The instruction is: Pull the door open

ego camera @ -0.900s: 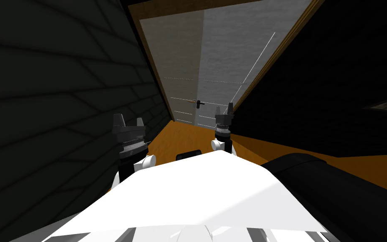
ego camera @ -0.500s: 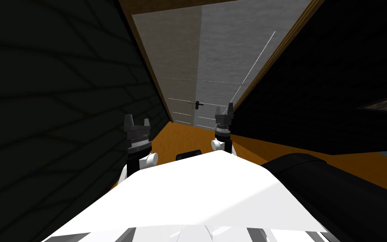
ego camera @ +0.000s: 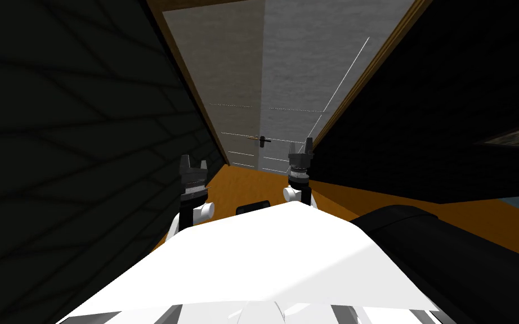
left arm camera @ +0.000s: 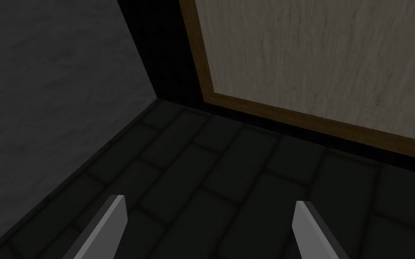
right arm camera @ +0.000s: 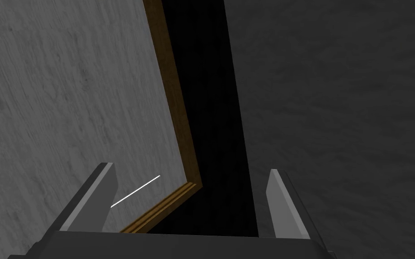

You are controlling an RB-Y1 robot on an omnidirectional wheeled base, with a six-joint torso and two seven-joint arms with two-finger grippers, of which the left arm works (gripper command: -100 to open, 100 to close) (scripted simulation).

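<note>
Head view puts the door [ego camera: 286,84] at the far end, between dark walls [ego camera: 56,140], its small dark handle [ego camera: 262,140] well ahead of both arms, so I judge this to be the approach. The left end effector [ego camera: 193,165] and right end effector [ego camera: 300,146] both have their fingers apart and hold nothing. The next move calls for closing in and bringing one of them around the handle before any pull. Against the earlier frames the door looms larger — my own advance — and the left end effector has swung inward toward the middle.
</note>
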